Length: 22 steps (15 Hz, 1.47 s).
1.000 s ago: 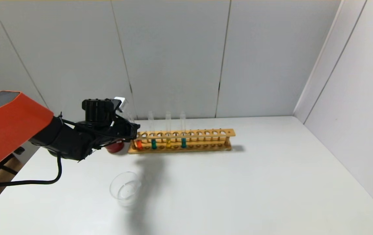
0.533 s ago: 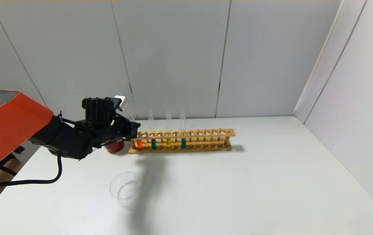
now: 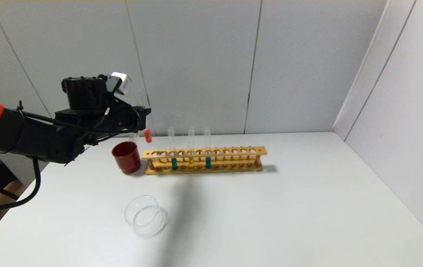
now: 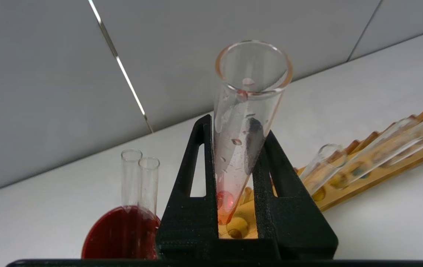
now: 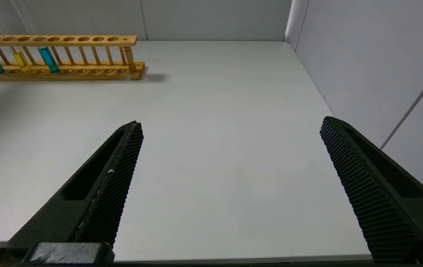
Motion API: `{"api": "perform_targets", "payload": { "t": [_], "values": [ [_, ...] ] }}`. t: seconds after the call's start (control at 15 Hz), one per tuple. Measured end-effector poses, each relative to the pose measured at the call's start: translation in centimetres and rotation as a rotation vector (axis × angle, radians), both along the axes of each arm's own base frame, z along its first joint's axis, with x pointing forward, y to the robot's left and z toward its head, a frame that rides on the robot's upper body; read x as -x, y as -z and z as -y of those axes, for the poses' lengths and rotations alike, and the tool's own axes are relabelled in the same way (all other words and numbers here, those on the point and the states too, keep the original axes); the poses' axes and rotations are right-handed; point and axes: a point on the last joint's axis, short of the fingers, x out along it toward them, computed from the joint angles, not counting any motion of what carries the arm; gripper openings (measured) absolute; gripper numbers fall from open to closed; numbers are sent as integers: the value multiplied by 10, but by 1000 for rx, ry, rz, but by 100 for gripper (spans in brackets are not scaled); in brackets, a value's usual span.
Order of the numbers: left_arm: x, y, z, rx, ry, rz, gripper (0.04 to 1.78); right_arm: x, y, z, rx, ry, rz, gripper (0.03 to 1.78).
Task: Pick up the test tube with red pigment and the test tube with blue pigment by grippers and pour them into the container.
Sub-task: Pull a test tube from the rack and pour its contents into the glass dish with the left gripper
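Observation:
My left gripper (image 3: pixel 142 115) is shut on the test tube with red pigment (image 3: pixel 147 135) and holds it nearly upright in the air, above the left end of the wooden rack (image 3: pixel 233 160). In the left wrist view the tube (image 4: pixel 250 92) sits between the two black fingers of that gripper (image 4: pixel 237 128), with red liquid at its bottom. Two tubes with blue-teal liquid (image 3: pixel 174 163) (image 3: pixel 208 162) stand in the rack; the bluer one (image 5: pixel 48 59) is right of the yellow one. The clear glass container (image 3: pixel 145 216) stands on the table in front. My right gripper (image 5: pixel 230 122) is open and empty, well above the table's near right.
A dark red cup (image 3: pixel 126 157) stands just left of the rack, below the left gripper; it holds two empty tubes (image 4: pixel 139 181). A yellow-liquid tube (image 3: pixel 191 162) stands between the teal ones. Grey walls close the back and right of the white table (image 3: pixel 289 215).
My left gripper has risen and shifted a little left, lifting the red tube out of the rack's leftmost hole. The red cup now shows in full.

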Motion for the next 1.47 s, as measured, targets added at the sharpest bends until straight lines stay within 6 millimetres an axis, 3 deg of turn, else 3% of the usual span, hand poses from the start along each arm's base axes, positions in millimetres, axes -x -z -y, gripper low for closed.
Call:
{"api": "perform_targets", "payload": {
  "t": [0.33,0.47,0.87,1.27,1.47],
  "values": [
    [28,-40,-6,8,-4,68,32,0,0,0,0,0,0,175],
    [42,-46,-14,8,-20,78,32,0,0,0,0,0,0,175],
    [82,-27,-47,-114,-61,55,32,0,0,0,0,0,0,175],
    [110,-7,-52,-143,281,211,32,0,0,0,0,0,0,175],
    [118,2,-52,-174,333,205,32,0,0,0,0,0,-1,175]
  ]
}}
